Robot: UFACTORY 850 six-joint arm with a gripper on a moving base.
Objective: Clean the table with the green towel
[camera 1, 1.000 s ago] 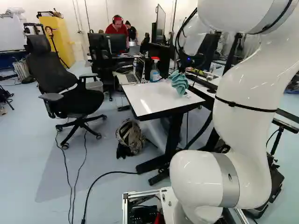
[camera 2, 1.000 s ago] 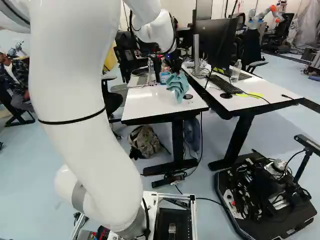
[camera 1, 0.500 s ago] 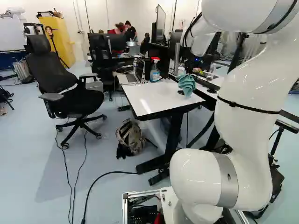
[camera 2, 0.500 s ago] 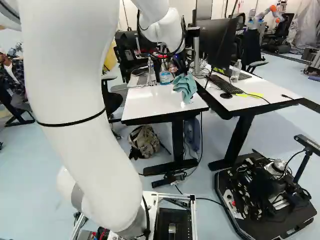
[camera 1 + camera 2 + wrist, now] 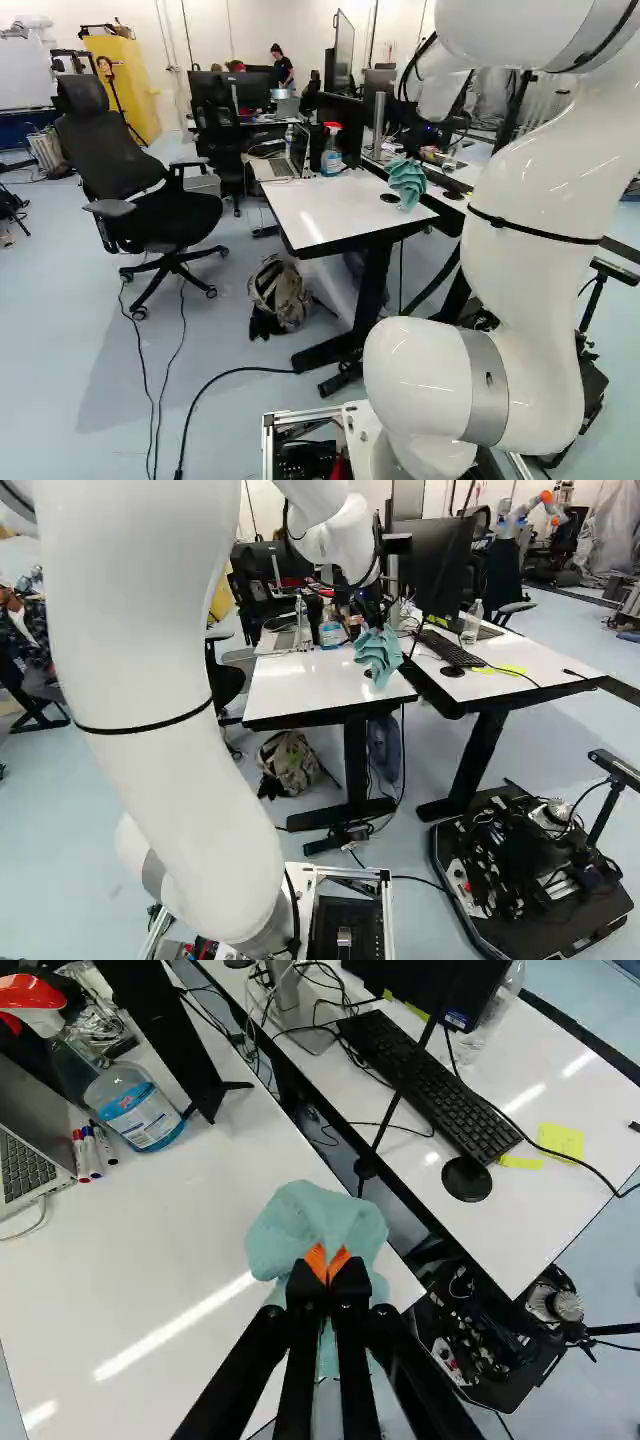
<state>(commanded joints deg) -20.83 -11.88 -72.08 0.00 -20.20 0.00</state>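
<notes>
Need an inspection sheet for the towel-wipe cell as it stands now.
Surface: white table, glare streaks; spills cannot be ruled out under them
Job's things: teal towel bunched near a table corner; table contact cannot be told
Clutter: spray bottle, markers, laptop together on the table
Pincer: shut on the towel
Cables: black cable on the floor; others around the monitor stand
Surroundings: office chair, backpack, neighbouring desk

Lighting bright. Wrist view: glare streaks on white worktop. Left base view: soft shadow across floor.
</notes>
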